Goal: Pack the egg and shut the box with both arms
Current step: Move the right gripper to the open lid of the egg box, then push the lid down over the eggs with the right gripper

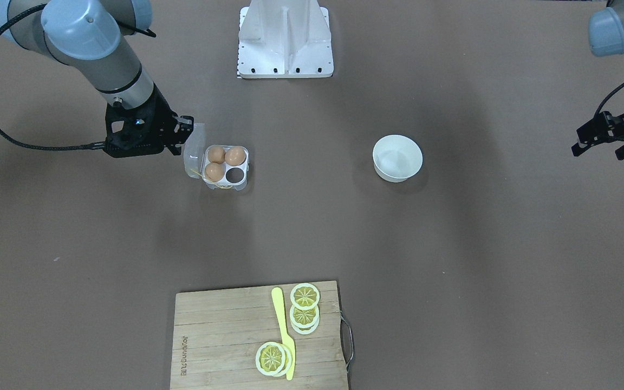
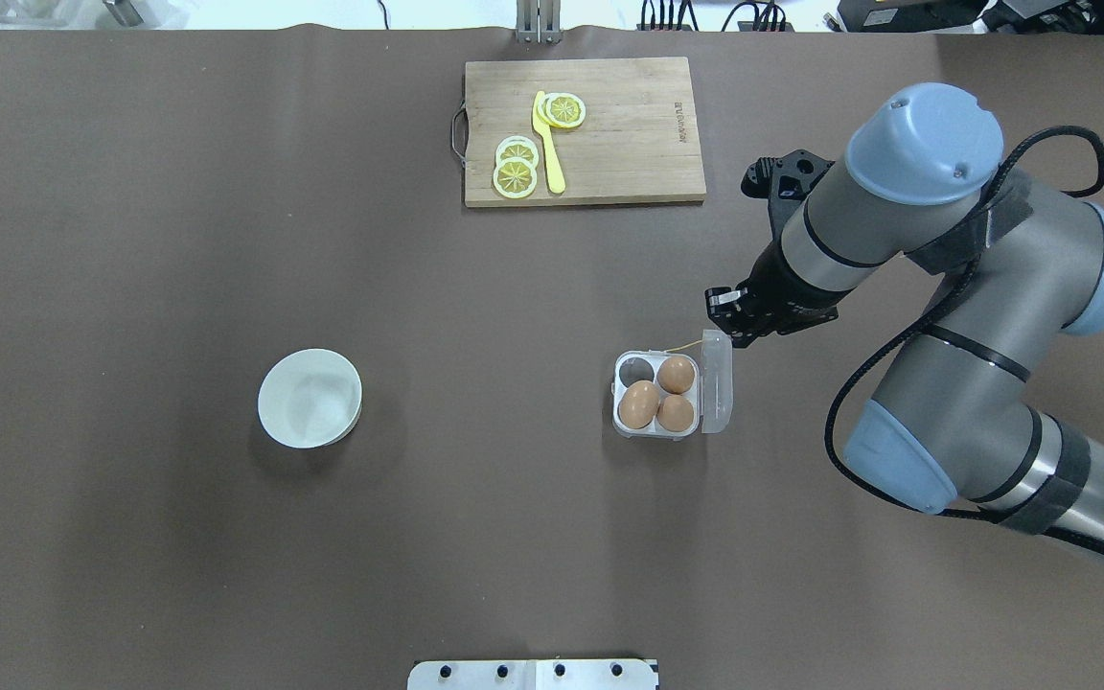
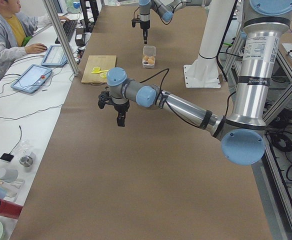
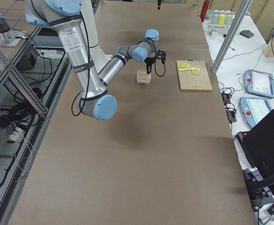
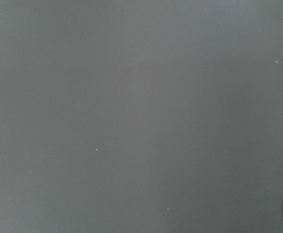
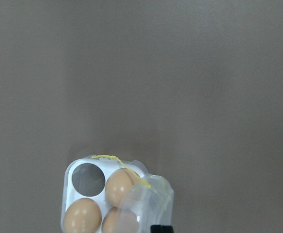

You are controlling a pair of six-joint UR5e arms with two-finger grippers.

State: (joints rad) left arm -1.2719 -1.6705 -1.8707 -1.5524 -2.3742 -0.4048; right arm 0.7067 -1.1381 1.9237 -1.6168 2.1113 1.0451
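The clear egg carton (image 1: 226, 184) stands on the brown table with three brown eggs (image 1: 215, 154) in its cups and one cup (image 1: 234, 174) empty. It also shows in the overhead view (image 2: 655, 428). Its hinged lid (image 2: 717, 379) stands up, open, on the side toward my right arm. My right gripper (image 2: 720, 321) looks shut, its tip at the lid's top edge; one black fingertip (image 6: 161, 228) shows behind the lid (image 6: 149, 206). My left gripper (image 1: 596, 153) hangs open and empty far off at the table's side, well beyond the bowl.
An empty white bowl (image 1: 397, 138) sits in the middle of the table. A wooden cutting board (image 1: 225, 336) with lemon slices (image 1: 305, 296) and a yellow knife (image 1: 284, 330) lies at the far edge. The white stand (image 1: 285, 40) is at the robot's base.
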